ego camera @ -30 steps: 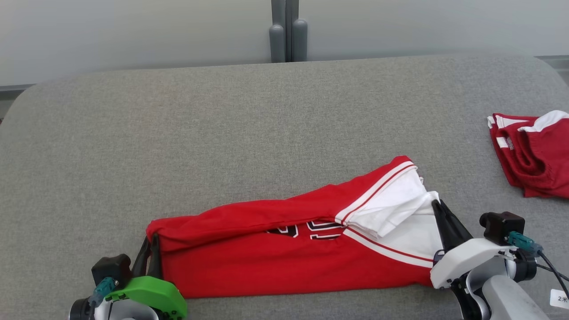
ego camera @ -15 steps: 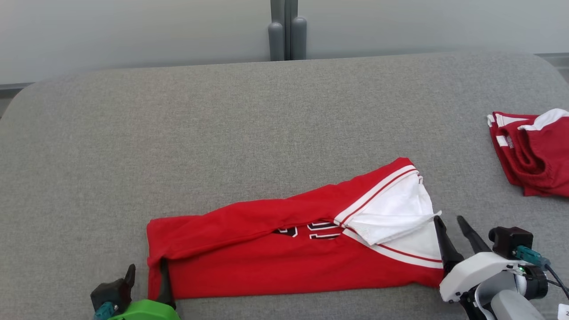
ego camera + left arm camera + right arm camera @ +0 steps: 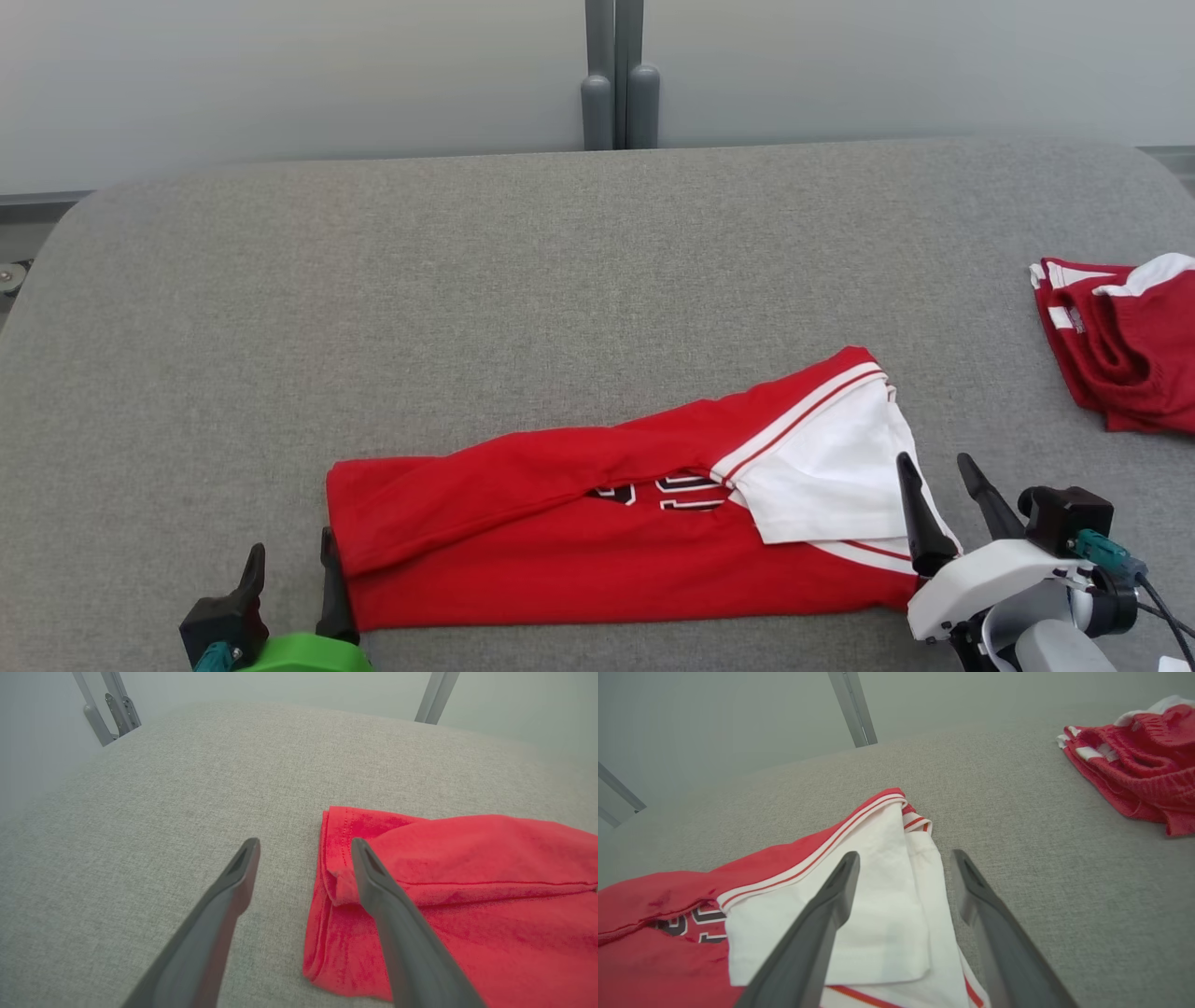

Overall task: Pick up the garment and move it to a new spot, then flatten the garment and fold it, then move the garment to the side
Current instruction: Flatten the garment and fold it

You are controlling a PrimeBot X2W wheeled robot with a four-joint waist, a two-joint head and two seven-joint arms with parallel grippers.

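Note:
The garment (image 3: 597, 541) is a red jersey with a white sleeve and dark lettering, folded lengthwise into a long strip near the front of the grey table (image 3: 467, 280). At its left end stands my left gripper (image 3: 289, 553), open, one finger over the hem corner of the garment (image 3: 467, 882) and the other over bare table; nothing is held. My right gripper (image 3: 934, 459) stands open at the right end, its fingers astride the white sleeve edge of the garment (image 3: 887, 896) without pinching it.
A second red and white garment (image 3: 1125, 341) lies bunched at the table's right edge, seen again as the red bundle (image 3: 1134, 770) in the right wrist view. Grey posts (image 3: 620, 93) rise behind the table's far edge. The far half of the table is bare cloth except for that second garment.
Both grippers have opened and let go of the garment's ends, drawing back toward me. The white sleeve flap has dropped flat. The head camera has shifted slightly.

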